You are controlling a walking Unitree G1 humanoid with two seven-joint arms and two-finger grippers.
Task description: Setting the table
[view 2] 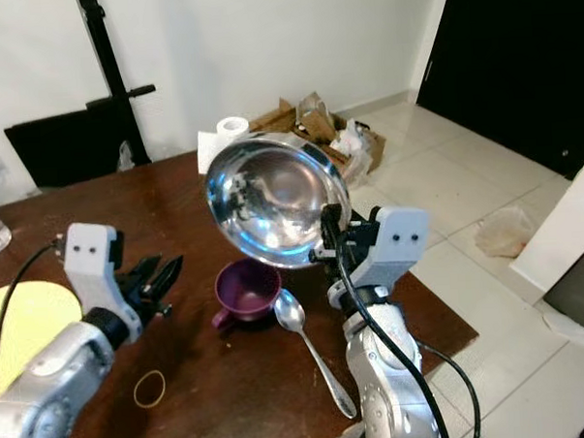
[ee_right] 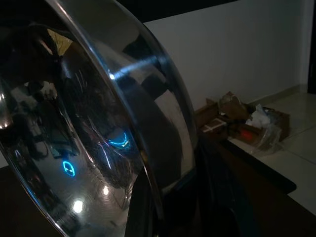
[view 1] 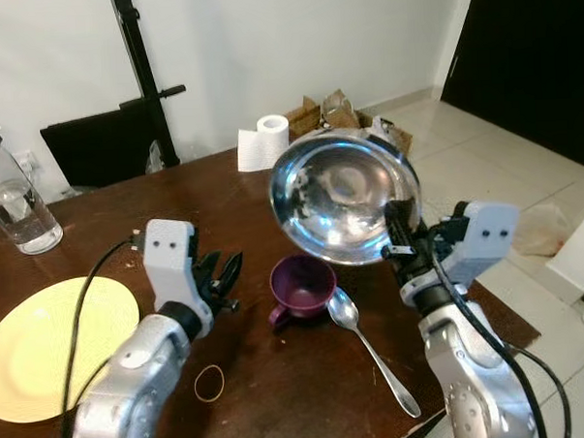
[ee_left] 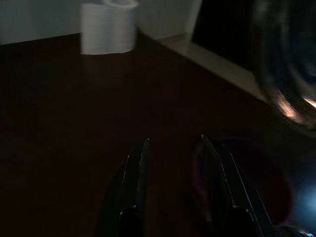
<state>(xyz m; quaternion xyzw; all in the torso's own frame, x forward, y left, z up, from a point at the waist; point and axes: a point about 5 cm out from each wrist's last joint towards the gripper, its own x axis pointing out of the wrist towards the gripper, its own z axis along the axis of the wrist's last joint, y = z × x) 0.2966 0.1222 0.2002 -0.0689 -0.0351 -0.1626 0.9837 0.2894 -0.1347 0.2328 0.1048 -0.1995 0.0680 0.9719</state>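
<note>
Left eye view: right gripper [view 1: 397,236] clamps steel bowl [view 1: 341,194].

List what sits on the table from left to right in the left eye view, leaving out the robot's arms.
Water bottle → yellow plate → rubber band → paper roll → purple cup → spoon. The steel bowl held up by the right gripper overlaps several, so I leave it out.

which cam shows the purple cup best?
Left eye view: the purple cup sits whole on the table, handle and inside visible, beside the spoon. Right eye view shows it much the same. Left wrist view gives a dark partial rim; right wrist view faces the steel bowl.
</note>
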